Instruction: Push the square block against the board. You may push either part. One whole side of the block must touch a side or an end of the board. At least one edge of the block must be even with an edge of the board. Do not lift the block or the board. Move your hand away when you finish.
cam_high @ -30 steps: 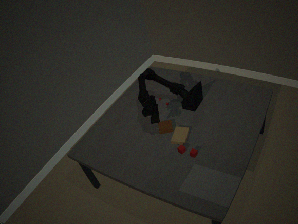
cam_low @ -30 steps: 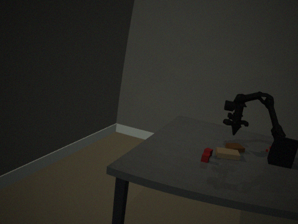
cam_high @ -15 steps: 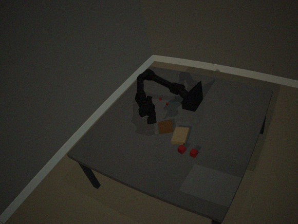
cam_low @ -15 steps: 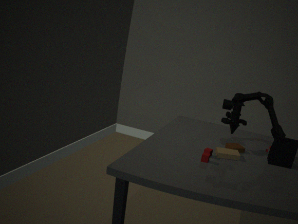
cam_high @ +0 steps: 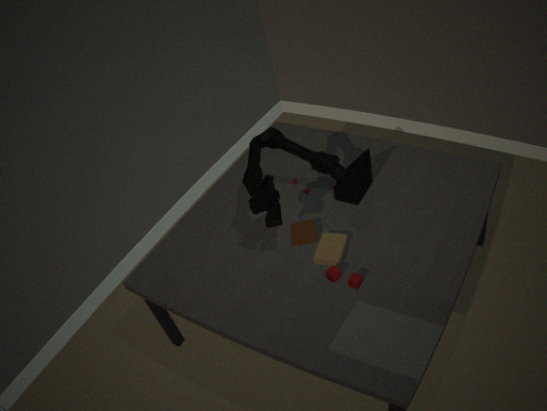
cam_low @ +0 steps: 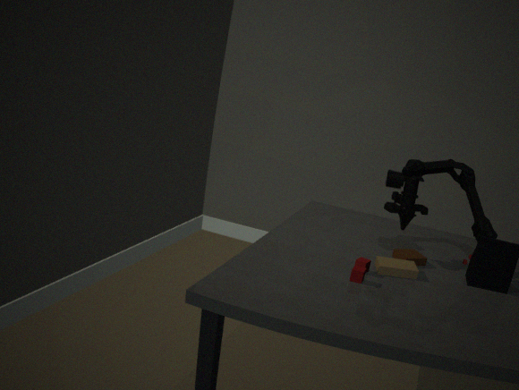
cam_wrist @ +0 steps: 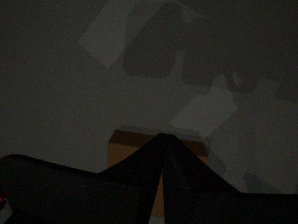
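Note:
The orange-brown square block point(cam_high: 303, 233) point(cam_low: 408, 256) point(cam_wrist: 125, 151) lies flat on the table. The tan board point(cam_high: 331, 247) point(cam_low: 396, 267) lies flat beside it, turned at an angle to it. The block's near right corner is very close to the board's long side; I cannot tell whether they touch, but their sides are not flush. My gripper point(cam_high: 273, 225) point(cam_low: 404, 228) point(cam_wrist: 165, 141) is shut and empty. It hangs above the table, on the block's side away from the board. In the wrist view the fingers hide much of the block.
Two red cubes point(cam_high: 333, 274) point(cam_high: 356, 281) stand just past the board's near end. Two tiny red pieces point(cam_high: 293, 181) point(cam_high: 306, 190) lie between the gripper and the arm's base point(cam_high: 355, 181) point(cam_low: 492, 266). A pale rectangular patch point(cam_high: 387, 339) lies near the table's near right corner.

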Tool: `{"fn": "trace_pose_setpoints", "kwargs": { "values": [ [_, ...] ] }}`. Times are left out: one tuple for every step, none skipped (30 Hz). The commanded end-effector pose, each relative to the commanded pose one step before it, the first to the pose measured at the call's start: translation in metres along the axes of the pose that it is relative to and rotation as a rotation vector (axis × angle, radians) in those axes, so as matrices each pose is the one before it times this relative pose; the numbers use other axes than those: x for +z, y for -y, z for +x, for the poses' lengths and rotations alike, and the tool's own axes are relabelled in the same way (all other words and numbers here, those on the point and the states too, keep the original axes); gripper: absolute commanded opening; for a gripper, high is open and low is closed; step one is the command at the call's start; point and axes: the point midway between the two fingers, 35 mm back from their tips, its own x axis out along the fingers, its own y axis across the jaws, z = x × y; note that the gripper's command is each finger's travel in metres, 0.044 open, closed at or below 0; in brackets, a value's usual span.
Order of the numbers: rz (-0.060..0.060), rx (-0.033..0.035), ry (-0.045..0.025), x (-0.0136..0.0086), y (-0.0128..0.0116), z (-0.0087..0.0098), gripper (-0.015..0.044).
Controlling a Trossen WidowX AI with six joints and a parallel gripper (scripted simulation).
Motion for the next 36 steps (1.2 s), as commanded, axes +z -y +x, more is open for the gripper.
{"fn": "trace_pose_setpoints", "kwargs": {
  "values": [
    [-0.0004,0.00872,0.00431,-0.00147,-0.0032,-0.03286,0.0],
    [0.0008,-0.00229,0.00004,-0.0002,0.00039,-0.00549,0.0],
    [0.0003,-0.0008,0.00004,-0.00007,0.00016,-0.00182,0.0],
    [0.0,0.0,0.0,0.0,0.0,0.0,0.0],
    [0.0,0.0,0.0,0.0,0.0,0.0,0.0],
    [0.0,0.0,0.0,0.0,0.0,0.0,0.0],
    [0.0,0.0,0.0,0.0,0.0,0.0,0.0],
    [0.0,0.0,0.0,0.0,0.0,0.0,0.0],
    [0.0,0.0,0.0,0.0,0.0,0.0,0.0],
    [0.0,0.0,0.0,0.0,0.0,0.0,0.0],
    [0.0,0.0,0.0,0.0,0.0,0.0,0.0],
    [0.0,0.0,0.0,0.0,0.0,0.0,0.0],
    [0.0,0.0,0.0,0.0,0.0,0.0,0.0],
    [0.0,0.0,0.0,0.0,0.0,0.0,0.0],
    [0.0,0.0,0.0,0.0,0.0,0.0,0.0],
    [0.0,0.0,0.0,0.0,0.0,0.0,0.0],
    [0.0,0.0,0.0,0.0,0.0,0.0,0.0],
    [0.0,0.0,0.0,0.0,0.0,0.0,0.0],
    [0.0,0.0,0.0,0.0,0.0,0.0,0.0],
    [0.0,0.0,0.0,0.0,0.0,0.0,0.0],
    [0.0,0.0,0.0,0.0,0.0,0.0,0.0],
    [0.0,0.0,0.0,0.0,0.0,0.0,0.0],
    [0.0,0.0,0.0,0.0,0.0,0.0,0.0],
    [0.0,0.0,0.0,0.0,0.0,0.0,0.0],
    [0.0,0.0,0.0,0.0,0.0,0.0,0.0],
    [0.0,0.0,0.0,0.0,0.0,0.0,0.0],
    [0.0,0.0,0.0,0.0,0.0,0.0,0.0],
    [0.0,0.0,0.0,0.0,0.0,0.0,0.0],
    [0.0,0.0,0.0,0.0,0.0,0.0,0.0],
    [0.0,0.0,0.0,0.0,0.0,0.0,0.0],
    [0.0,0.0,0.0,0.0,0.0,0.0,0.0],
    [0.0,0.0,0.0,0.0,0.0,0.0,0.0],
    [0.0,0.0,0.0,0.0,0.0,0.0,0.0],
    [0.0,0.0,0.0,0.0,0.0,0.0,0.0],
    [0.0,0.0,0.0,0.0,0.0,0.0,0.0],
    [0.0,0.0,0.0,0.0,0.0,0.0,0.0]
  ]
}}
